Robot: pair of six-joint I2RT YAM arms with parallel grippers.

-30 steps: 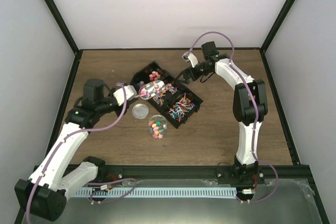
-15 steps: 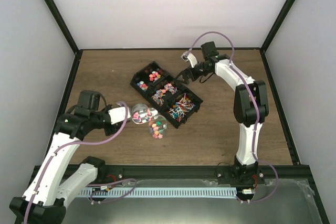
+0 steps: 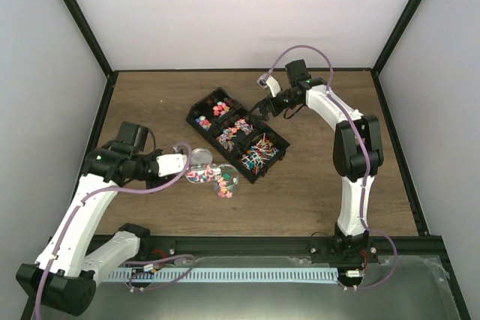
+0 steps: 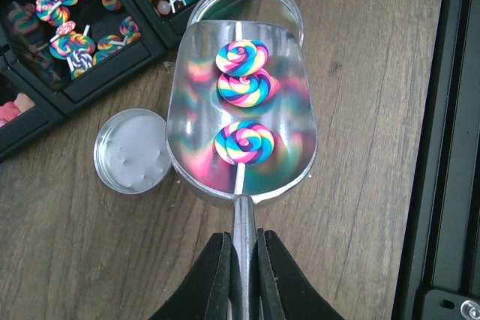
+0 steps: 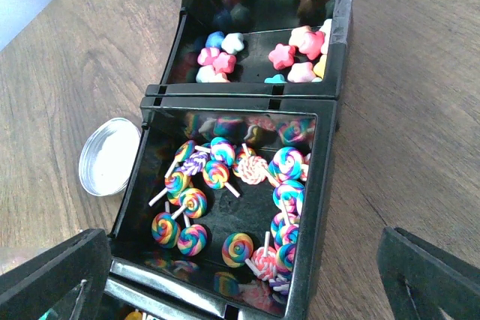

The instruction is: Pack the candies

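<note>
Left wrist view first: the left fingers (image 4: pixel 226 279) are seen clamped on the thin handle of a metal scoop (image 4: pixel 240 177), and three swirl candies (image 4: pixel 244 142) are carried in its bowl. The scoop's long axis is run straight ahead from the fingers. The clear jar (image 4: pixel 247 1) is found dead ahead, its rim just beyond and partly under the scoop's front lip, so a forward tip is judged to be what the pour calls for. A lid (image 4: pixel 133 150) is laid on the tabletop (image 4: pixel 367 110) just left of the scoop, with the black tray (image 4: pixel 75 73) beyond. The right fingers (image 3: pixel 260 108) are spread wide with nothing between them, by the tray's far side and well apart from the jar, so the left arm is plainly nearer. Most of the jar's mouth is hidden by the scoop, and whether lip touches rim cannot be told.
</note>
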